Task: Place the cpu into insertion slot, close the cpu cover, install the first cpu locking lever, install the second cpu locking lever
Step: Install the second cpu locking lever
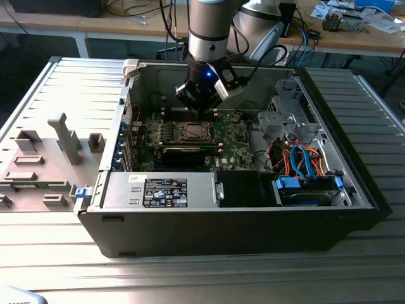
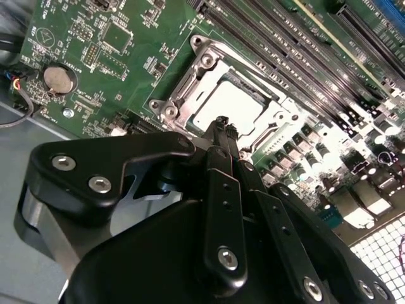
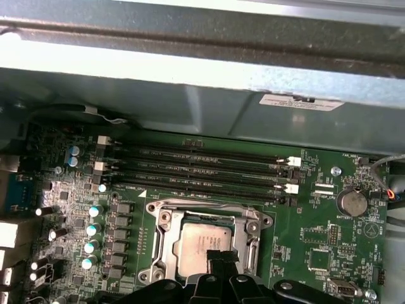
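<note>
Arm: comes down from above into the open case, which lies on its side on a ribbed grey table.

Gripper: hovers above the board, over the socket's far edge in the exterior view. In the second wrist view its black fingertips are pressed together with no gap and nothing between them — clenched on air. They end over the near edge of the socket; whether they touch it, I cannot tell.

Cpu: lies flat in the slot, pale silver top facing up, square to the frame (seen in both wrist views).

Cover: the silvery frame lies down around the chip, its window showing the metal top; screws sit at its corners.

Levers: a thin wire arm runs along one side of the socket in the second wrist view — whether it is latched, I cannot tell.

Memory slots: long, black, in parallel rows just beside the socket, between it and the case wall.

Battery: round coin cell on the board, well apart from the socket.

Case's other contents: a grey power supply with a label along the near edge, blue and orange cables toward the exterior view's right.

Fixtures: grey blocks on the table, off the exterior view's left of the case.
</note>
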Available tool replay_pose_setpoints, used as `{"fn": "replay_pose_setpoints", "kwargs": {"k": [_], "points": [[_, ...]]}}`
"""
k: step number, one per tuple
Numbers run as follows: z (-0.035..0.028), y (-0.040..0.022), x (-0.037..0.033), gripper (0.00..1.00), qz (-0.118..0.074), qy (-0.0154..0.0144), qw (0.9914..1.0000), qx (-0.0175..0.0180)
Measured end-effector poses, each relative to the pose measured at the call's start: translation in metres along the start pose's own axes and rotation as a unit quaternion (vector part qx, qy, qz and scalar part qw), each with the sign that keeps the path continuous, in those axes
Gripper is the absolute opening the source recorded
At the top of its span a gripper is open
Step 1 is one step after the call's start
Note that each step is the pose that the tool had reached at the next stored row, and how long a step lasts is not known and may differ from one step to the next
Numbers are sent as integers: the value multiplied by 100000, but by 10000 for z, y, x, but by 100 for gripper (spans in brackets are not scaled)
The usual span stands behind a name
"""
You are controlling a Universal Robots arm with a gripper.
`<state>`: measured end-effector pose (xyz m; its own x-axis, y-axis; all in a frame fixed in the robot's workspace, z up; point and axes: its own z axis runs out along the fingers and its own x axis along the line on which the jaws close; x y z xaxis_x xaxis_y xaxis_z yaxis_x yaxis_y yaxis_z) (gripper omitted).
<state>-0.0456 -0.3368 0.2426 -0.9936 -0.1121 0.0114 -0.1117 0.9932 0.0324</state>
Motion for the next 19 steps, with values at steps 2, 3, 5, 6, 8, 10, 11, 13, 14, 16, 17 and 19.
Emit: {"fn": "replay_pose_setpoints", "kwargs": {"k": [2, 3, 5, 6, 8, 10, 11, 13, 14, 16, 17, 19], "points": [[-1, -36, 4, 11, 3, -5, 100000, -5], [-1, -61, 6, 11, 3, -4, 100000, -3], [-4, -155, 17, 11, 5, -26, 100000, -149], [-5, -184, 20, 11, 5, -41, 100000, -311], [-7, -248, 27, 11, -15, -154, 99991, -1337], [-9, -305, 34, 11, -30, -278, 99970, -2425], [-10, -332, 37, 11, -37, -341, 99954, -3001], [-10, -404, 45, 11, -67, -531, 99888, -4705], [-9, -427, 47, 11, -81, -620, 99848, -5472], [-6, -483, 55, 11, -95, -802, 99745, -7098], [-4, -525, 61, 11, -105, -858, 99708, -7590], [-1, -616, 74, 11, -111, -866, 99701, -7672]]}}
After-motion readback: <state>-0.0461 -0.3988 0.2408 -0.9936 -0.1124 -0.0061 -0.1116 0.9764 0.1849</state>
